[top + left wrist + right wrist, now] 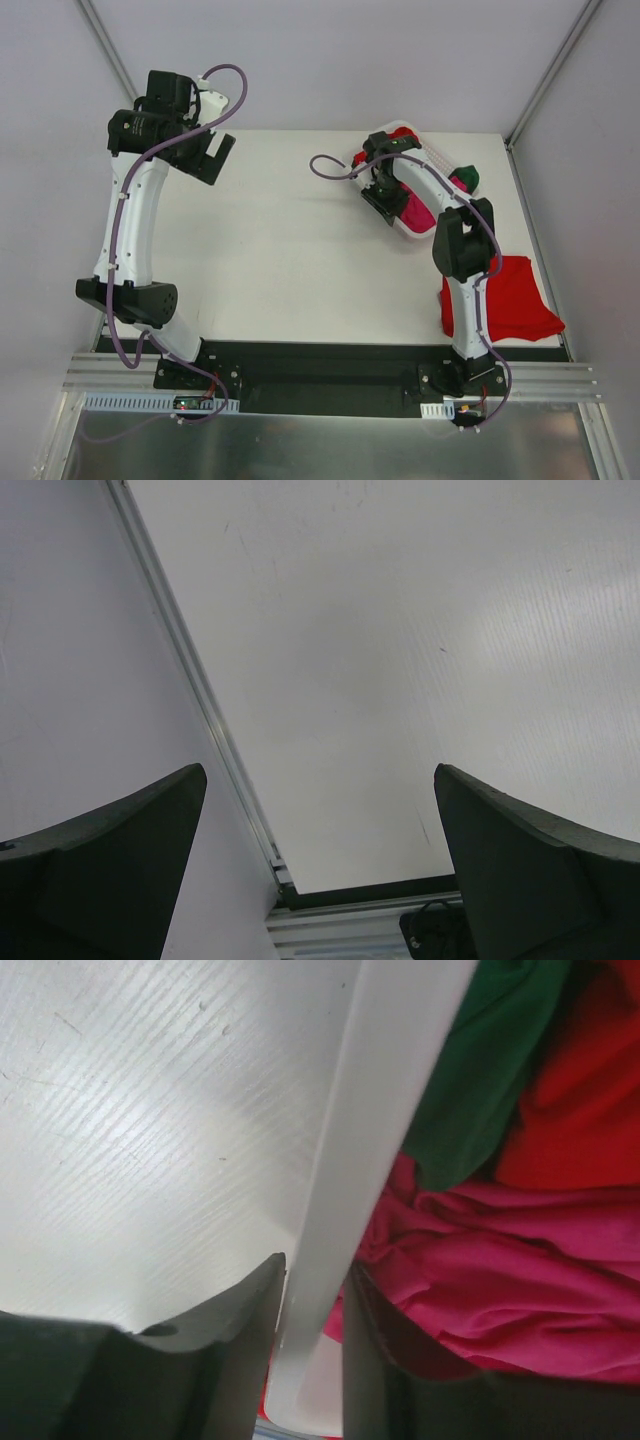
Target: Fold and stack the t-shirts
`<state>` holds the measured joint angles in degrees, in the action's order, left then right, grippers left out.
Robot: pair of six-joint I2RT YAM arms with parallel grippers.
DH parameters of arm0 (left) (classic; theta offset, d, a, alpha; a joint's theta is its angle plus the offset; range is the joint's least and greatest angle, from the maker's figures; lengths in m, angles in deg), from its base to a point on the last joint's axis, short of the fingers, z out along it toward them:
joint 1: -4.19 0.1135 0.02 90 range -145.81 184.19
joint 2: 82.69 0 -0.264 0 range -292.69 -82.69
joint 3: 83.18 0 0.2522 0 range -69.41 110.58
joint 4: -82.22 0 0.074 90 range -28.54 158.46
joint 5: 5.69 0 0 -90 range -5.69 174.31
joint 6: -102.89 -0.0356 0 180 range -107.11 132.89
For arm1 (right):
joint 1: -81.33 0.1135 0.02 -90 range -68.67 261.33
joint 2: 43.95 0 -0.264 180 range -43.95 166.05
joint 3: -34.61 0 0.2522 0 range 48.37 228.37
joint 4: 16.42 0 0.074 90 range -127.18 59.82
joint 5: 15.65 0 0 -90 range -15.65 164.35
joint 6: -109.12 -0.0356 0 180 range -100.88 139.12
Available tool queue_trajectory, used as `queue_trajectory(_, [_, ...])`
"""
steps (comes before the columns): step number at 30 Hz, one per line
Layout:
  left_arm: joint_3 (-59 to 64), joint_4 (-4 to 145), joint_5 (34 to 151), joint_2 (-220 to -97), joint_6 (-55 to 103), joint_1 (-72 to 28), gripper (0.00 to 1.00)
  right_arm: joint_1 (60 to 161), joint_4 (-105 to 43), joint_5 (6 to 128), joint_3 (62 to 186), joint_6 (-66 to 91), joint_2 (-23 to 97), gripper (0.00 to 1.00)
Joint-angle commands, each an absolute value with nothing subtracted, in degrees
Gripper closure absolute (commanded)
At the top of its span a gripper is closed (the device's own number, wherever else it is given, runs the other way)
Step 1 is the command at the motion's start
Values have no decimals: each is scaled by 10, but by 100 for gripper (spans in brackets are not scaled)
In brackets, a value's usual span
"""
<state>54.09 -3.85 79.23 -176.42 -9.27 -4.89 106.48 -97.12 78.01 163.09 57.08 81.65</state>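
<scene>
My right gripper (315, 1270) is clamped on the rim of the white basket (390, 1080) at the upper right of the table (280, 250). One finger is outside and one is inside against the pink shirt (500, 1260), with a green shirt (490, 1070) and a red shirt (590, 1080) behind it. A spread red shirt (515, 295) lies at the lower right, and my left gripper (320, 770) hangs at the upper left, fingers wide apart, holding nothing.

This is a robotics lab test cell: a bare white table (300, 250) stands boxed in by plain white panels (350, 60), with aluminium frame posts (108, 50) rising at 11 and 1 o'clock. At 6 o'clock, two white robot arms (130, 230) trailing purple cables (244, 85) are bolted to a slotted aluminium rail (110, 378).
</scene>
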Motion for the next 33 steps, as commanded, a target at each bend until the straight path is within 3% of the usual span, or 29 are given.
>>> queue_trajectory(1, [555,-46,792,-1763,-94,-56,1,1064,-987,771,1644,565,791,72])
queue_trajectory(8, [559,-45,793,-1765,-96,-56,1,1065,-989,771,1668,574,791,84])
queue_trajectory(15, [565,-45,797,-1769,-94,-56,1,1066,-991,769,1640,635,772,84])
queue_trajectory(23, [563,-46,804,-1771,-96,-56,1,1066,-936,765,1482,902,686,83])
queue_trajectory(33, [563,-47,800,-1768,-96,-56,1,1063,-898,786,1497,1168,694,81])
